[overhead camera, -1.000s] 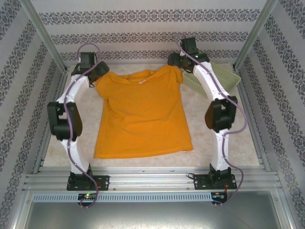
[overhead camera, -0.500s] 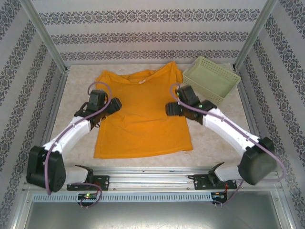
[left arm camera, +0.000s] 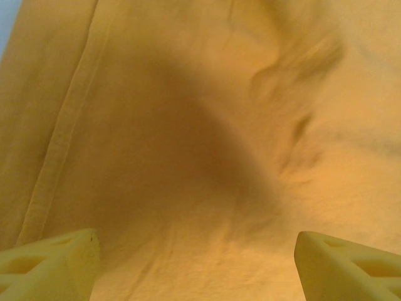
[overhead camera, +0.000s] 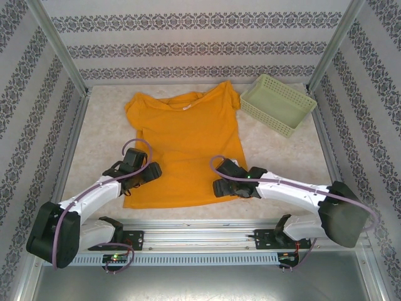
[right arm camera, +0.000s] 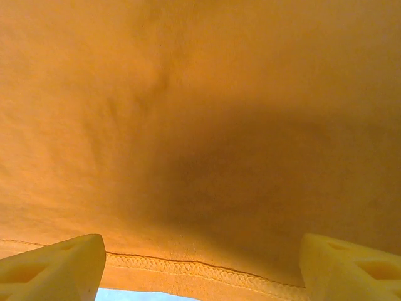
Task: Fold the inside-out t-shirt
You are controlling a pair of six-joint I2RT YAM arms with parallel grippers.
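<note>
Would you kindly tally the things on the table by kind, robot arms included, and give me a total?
Orange t-shirt: 1
Pale green basket: 1
Robot arms, the left arm and the right arm: 2
Total: 4

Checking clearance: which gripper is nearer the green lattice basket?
Right. The right gripper is over the t-shirt near its hem, left of the basket; the left gripper is farther left.

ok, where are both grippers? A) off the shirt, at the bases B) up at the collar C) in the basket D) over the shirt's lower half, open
D: the left gripper and right gripper hang over the lower half of the shirt, jaws apart, nothing held.
</note>
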